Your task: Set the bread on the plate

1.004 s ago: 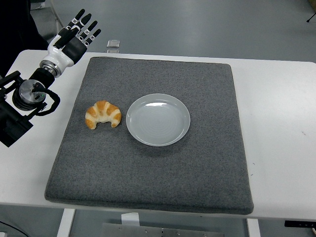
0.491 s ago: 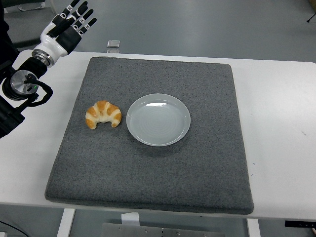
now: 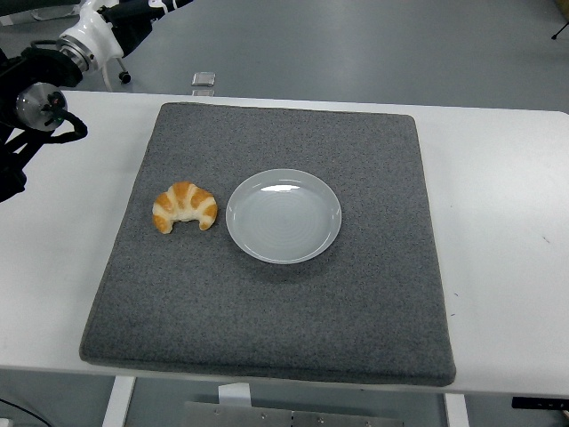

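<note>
A golden croissant (image 3: pixel 185 206) lies on the grey mat (image 3: pixel 267 311), just left of an empty white plate (image 3: pixel 284 218) and not touching it. My left arm comes in at the top left corner. Its hand (image 3: pixel 120 16) is raised over the table's far left corner, far from the croissant, and is largely cut off by the picture's top edge. It holds nothing that I can see. My right arm does not show.
The mat covers most of the white table (image 3: pixel 498 205). A small clear object (image 3: pixel 204 79) sits at the table's far edge, behind the mat's left corner.
My left arm has lifted up and away toward the top left corner, and the hand has gone mostly out of the picture. The croissant and the plate have not moved.
</note>
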Robot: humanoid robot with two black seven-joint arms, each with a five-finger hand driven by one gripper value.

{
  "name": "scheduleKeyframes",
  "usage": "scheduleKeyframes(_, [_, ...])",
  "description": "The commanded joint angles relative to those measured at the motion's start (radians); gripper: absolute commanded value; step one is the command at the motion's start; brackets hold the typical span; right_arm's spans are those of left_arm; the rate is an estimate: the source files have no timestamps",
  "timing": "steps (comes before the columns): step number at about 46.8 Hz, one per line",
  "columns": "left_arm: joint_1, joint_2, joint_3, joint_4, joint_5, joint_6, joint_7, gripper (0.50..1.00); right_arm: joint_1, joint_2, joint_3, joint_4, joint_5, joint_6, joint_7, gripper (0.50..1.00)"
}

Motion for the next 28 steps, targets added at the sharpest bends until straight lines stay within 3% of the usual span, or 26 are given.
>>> scheduleKeyframes(1, [-0.017, 0.047, 0.055, -0.016, 0.038, -0.014, -0.008, 0.994, 0.000, 0.000, 0.000, 0.000, 0.000, 0.000, -0.001, 0.932])
scheduleKeyframes(6, [-0.058, 0.112, 0.147, -0.068, 0.045, -0.017, -0.011, 0.994, 0.000, 0.000, 0.000, 0.000, 0.001, 0.000, -0.001, 0.930])
scheduleKeyframes(12, [-0.115, 0.204, 0.249, -0.107, 0.045, -0.061, -0.026, 0.994, 0.000, 0.000, 0.000, 0.000, 0.001, 0.000, -0.001, 0.930])
scheduleKeyframes(14, [-0.127, 0.210, 0.265, -0.107, 0.045, -0.067, -0.046, 0.994, 0.000, 0.000, 0.000, 0.000, 0.000, 0.000, -0.001, 0.932])
scheduleKeyframes(28, [-0.185, 0.238, 0.440, -0.162, 0.081, -0.093, -0.043, 0.994, 0.000, 0.000, 0.000, 0.000, 0.000, 0.000, -0.001, 0.930])
